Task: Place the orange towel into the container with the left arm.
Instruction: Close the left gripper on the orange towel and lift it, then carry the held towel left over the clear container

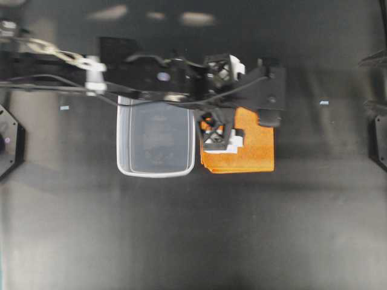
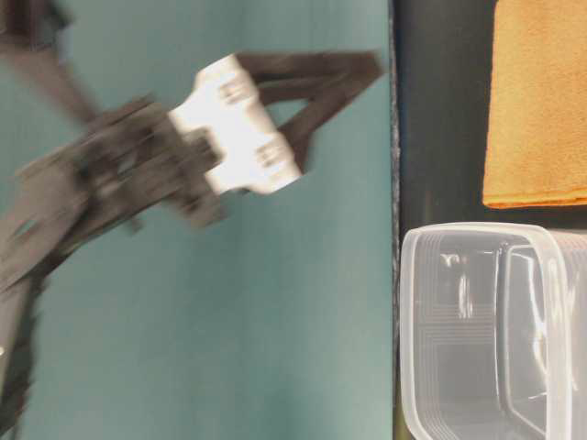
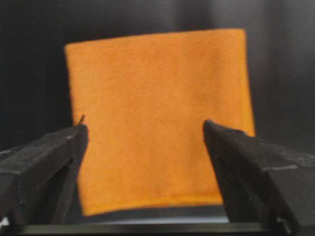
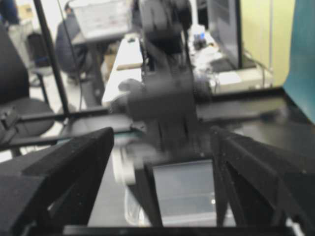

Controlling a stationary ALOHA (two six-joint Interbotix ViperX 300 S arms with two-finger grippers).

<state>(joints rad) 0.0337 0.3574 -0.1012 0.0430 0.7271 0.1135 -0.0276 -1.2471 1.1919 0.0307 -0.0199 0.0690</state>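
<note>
The orange towel (image 1: 245,151) lies flat and folded on the dark table, just right of the container (image 1: 156,142), a clear empty tub. My left arm reaches from the left over the tub's far rim. My left gripper (image 1: 216,103) is open and empty above the towel's left part, one lattice finger (image 1: 214,134) over the towel. In the left wrist view the towel (image 3: 157,93) lies between and beyond the open jaws (image 3: 145,127), which hold nothing. My right gripper (image 4: 162,140) is open and empty, facing the left arm and the tub (image 4: 197,196).
The table-level view shows the towel (image 2: 541,101) and the tub (image 2: 495,330) side by side, with the left gripper (image 2: 321,92) blurred above the table. The right arm's base (image 1: 378,142) stands at the right edge. Small white marks (image 1: 324,103) lie on the table.
</note>
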